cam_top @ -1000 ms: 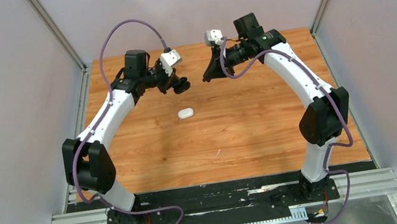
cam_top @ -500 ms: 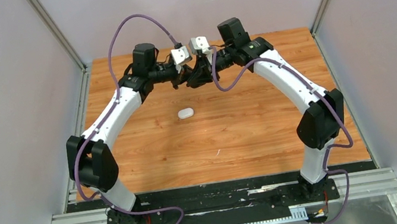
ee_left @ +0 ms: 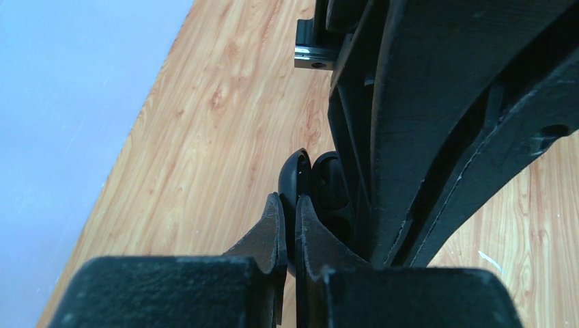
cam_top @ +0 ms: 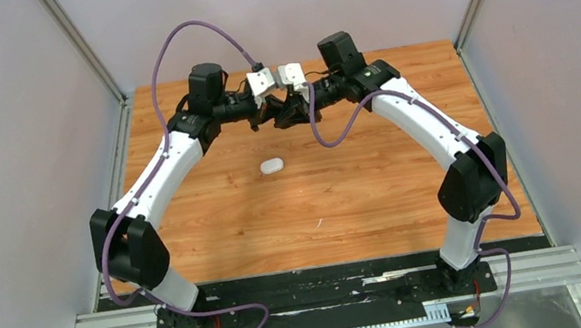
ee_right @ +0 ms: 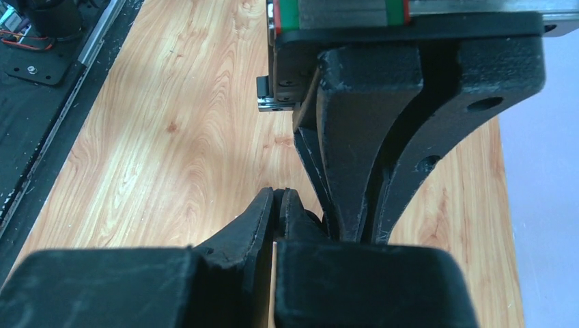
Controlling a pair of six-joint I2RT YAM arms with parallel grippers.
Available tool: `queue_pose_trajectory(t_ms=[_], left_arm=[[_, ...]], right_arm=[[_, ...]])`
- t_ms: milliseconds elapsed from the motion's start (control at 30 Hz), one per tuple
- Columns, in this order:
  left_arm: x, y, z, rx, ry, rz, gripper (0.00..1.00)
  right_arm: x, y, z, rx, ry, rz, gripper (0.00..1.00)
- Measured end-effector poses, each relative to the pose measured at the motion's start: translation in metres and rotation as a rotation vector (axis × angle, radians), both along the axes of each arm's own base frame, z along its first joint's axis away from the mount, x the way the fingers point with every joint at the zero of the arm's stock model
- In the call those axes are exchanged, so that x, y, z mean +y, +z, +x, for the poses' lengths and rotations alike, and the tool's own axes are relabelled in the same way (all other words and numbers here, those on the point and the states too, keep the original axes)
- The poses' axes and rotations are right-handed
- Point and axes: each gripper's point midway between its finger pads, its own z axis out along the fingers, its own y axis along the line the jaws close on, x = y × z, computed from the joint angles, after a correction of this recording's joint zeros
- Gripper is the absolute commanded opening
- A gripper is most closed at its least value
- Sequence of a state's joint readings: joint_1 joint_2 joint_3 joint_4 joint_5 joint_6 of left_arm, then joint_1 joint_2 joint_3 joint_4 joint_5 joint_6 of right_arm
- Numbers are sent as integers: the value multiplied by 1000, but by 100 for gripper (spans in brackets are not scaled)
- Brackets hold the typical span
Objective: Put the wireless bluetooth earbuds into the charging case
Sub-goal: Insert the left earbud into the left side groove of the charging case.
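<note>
At the back middle of the table my two grippers meet tip to tip. My left gripper (cam_top: 269,118) (ee_left: 287,206) is shut on the edge of a black charging case (ee_left: 294,179), a rounded dark shell held above the wood. My right gripper (cam_top: 288,115) (ee_right: 278,197) is shut, its tips pressed against the left gripper's fingers (ee_right: 355,171) and the case; its fingers (ee_left: 437,130) fill the left wrist view. Whether something tiny sits between its tips cannot be told. No earbuds show in any view. A white oval case (cam_top: 271,166) lies closed on the table, nearer than both grippers.
The wooden table (cam_top: 345,199) is fenced by grey walls left, right and behind. A black base strip (cam_top: 324,286) with rails runs along the near edge. Purple cables (cam_top: 187,35) loop above both wrists.
Both arms have swung inward. The grippers, apart a second ago, now touch at the back middle, the left still holding the black case. The white case has not moved.
</note>
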State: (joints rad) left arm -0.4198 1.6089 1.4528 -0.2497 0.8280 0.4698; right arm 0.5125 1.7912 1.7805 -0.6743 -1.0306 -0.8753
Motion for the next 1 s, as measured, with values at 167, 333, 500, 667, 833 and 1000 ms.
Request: queue_pose_trajectory(t_ms=[167, 333, 500, 667, 833, 1000], left_arm=[[0, 0, -4, -7, -5, 13, 0], [1, -5, -7, 0, -5, 35, 0], [3, -9, -8, 11, -2, 49, 0], [3, -10, -7, 11, 4, 54, 0], [5, -11, -5, 10, 16, 61, 0], [5, -13, -5, 10, 18, 66, 0]], right_arm=[[3, 3, -3, -25, 7, 1, 0], [5, 4, -3, -66, 14, -4, 0], [6, 3, -3, -116, 15, -16, 0], [5, -4, -1, -142, 8, -37, 0], [3, -6, 2, -164, 0, -49, 0], [1, -8, 3, -175, -3, -56, 0]])
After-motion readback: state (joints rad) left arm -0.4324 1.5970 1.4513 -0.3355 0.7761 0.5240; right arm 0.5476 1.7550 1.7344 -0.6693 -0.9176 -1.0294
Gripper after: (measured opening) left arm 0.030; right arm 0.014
